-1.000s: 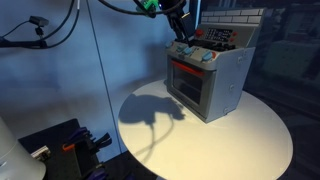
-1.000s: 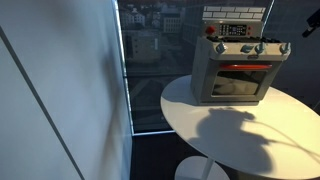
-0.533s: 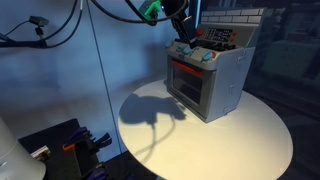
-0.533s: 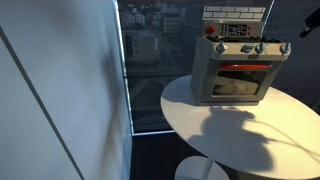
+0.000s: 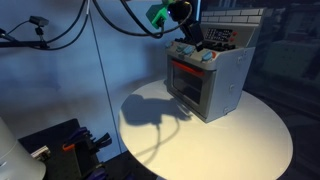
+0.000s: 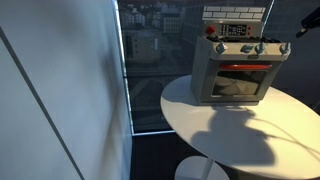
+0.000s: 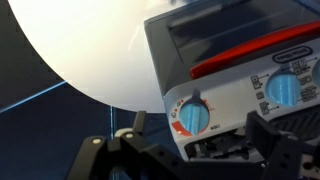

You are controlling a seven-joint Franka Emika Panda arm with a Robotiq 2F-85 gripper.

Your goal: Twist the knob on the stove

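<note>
Our stove (image 5: 208,75) sits on the round white desk (image 5: 250,140). Our gripper (image 7: 200,128) hovers, fingers (image 7: 136,124) spread apart and holding nothing, facing the end pale blue knob (image 7: 193,117). We judge the twist not yet done.

Items by count, as seen from the room: one stove (image 6: 238,60), standing on one round white counter (image 6: 220,128). The stove has one red-handled door (image 6: 240,82) on its front, one brick-patterned back panel (image 6: 238,13) and red controls plainly visible on the back control panel. Pale blue knobs: the wrist view shows two whole, the nearer knob (image 7: 193,117) and the next knob (image 7: 283,90), plus the edge of a third knob (image 7: 317,70) cut by the frame. The row's total is four, plain to see in the second exterior view. There is one robot arm (image 5: 178,14), carrying one end effector (image 5: 186,40) with two fingers (image 7: 270,135)
</note>
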